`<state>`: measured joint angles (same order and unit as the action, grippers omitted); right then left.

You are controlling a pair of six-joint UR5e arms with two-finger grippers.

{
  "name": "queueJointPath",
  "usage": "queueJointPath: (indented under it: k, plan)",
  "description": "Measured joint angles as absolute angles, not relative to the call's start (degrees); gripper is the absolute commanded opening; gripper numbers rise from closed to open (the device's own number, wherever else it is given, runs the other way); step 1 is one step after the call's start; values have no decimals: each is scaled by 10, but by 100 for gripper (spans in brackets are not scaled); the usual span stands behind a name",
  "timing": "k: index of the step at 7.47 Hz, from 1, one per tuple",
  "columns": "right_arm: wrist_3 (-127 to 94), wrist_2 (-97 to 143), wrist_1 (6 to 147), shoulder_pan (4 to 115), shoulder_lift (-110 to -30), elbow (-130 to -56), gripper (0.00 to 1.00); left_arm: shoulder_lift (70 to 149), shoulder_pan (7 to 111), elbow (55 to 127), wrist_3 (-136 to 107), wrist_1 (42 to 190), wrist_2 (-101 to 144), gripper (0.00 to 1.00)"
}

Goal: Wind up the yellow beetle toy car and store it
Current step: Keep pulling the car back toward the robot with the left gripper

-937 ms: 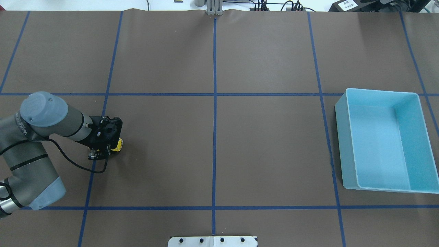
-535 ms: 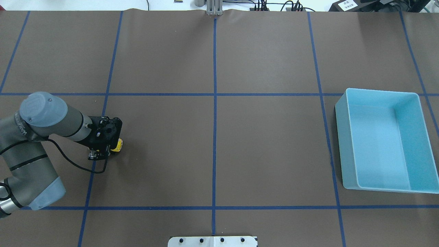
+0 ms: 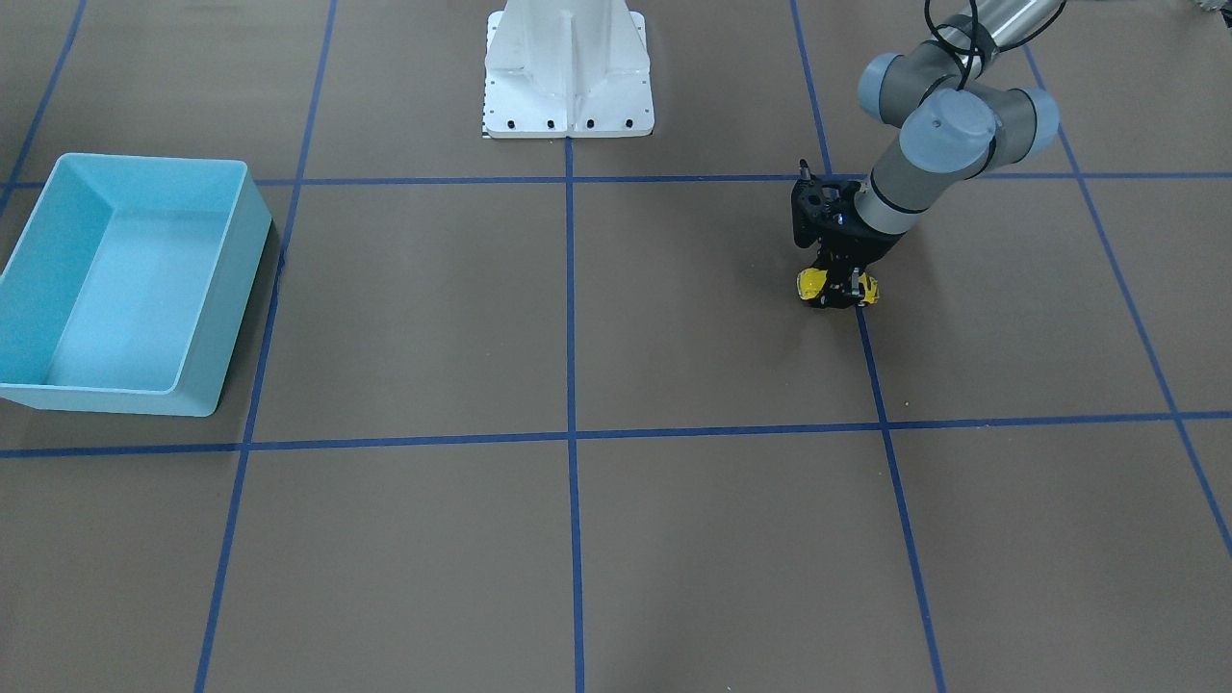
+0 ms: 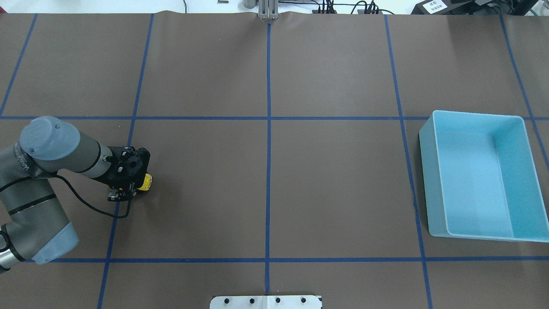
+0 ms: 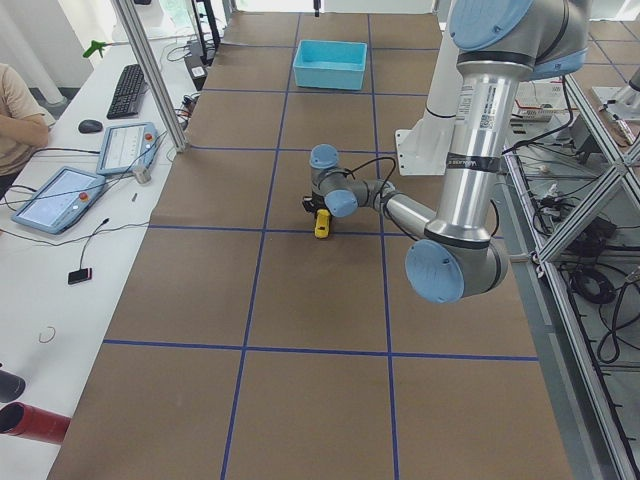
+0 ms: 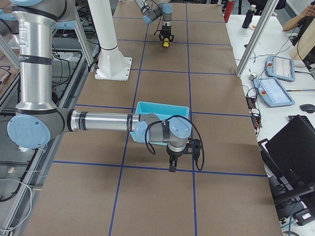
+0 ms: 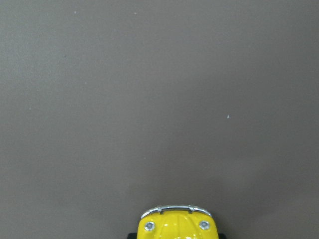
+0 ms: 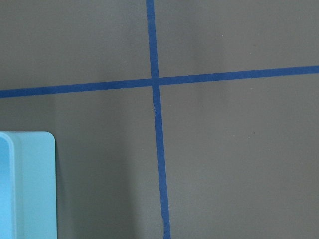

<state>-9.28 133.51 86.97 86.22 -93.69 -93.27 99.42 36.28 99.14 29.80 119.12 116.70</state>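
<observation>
The yellow beetle toy car stands on the brown table at the robot's left side, beside a blue tape line. My left gripper points down over it, its black fingers closed on the car's sides. From overhead only one end of the car shows past the gripper body. The left wrist view shows the car's rounded end, chrome bumper and two lamps at the bottom edge. My right gripper hangs beside the blue bin; whether it is open or shut, I cannot tell.
The blue bin sits at the table's right side and holds nothing; its corner shows in the right wrist view. The white robot base stands at the table's middle edge. Blue tape lines grid the brown surface.
The left arm and gripper have shifted slightly to the left in the overhead view, and the yellow car has moved with them along the table.
</observation>
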Motion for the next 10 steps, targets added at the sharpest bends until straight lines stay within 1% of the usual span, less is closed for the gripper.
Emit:
queueJointPath:
  k: [10]
  plan:
    - [-93,1335,872,862,-937,-933,100,978,364,992,298,1210,1175,2]
